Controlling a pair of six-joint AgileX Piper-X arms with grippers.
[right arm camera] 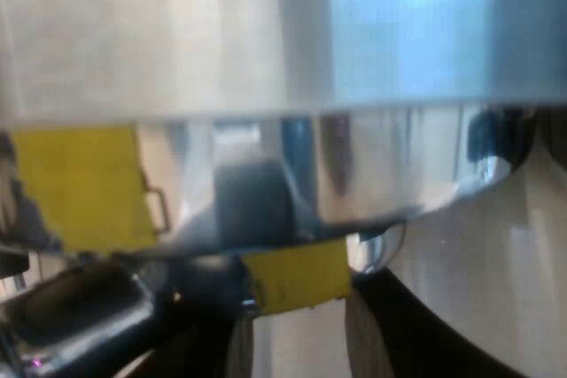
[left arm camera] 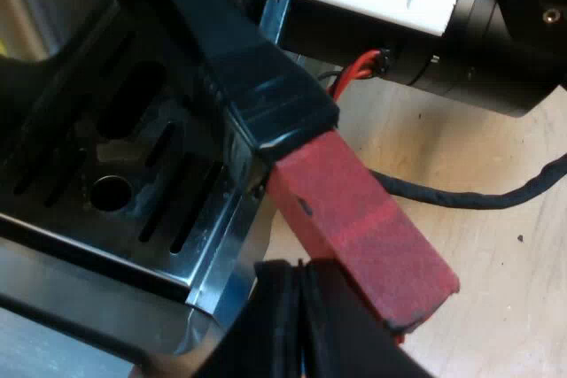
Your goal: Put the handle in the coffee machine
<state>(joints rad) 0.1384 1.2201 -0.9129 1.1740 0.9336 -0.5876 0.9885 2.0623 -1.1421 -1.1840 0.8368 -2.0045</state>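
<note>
Left pincer (left arm camera: 301,307), fingers pressed together on nothing, rests against the red end of the dark handle (left arm camera: 354,227), which juts from the front of the silver espresso machine (left arm camera: 213,272), over its slotted drip tray (left arm camera: 133,210). Judged step: locking the handle in. The next move calls for a steady sideways push. Right pincer (right arm camera: 301,343) is close beneath the machine's polished metal; its state cannot be told.
</note>
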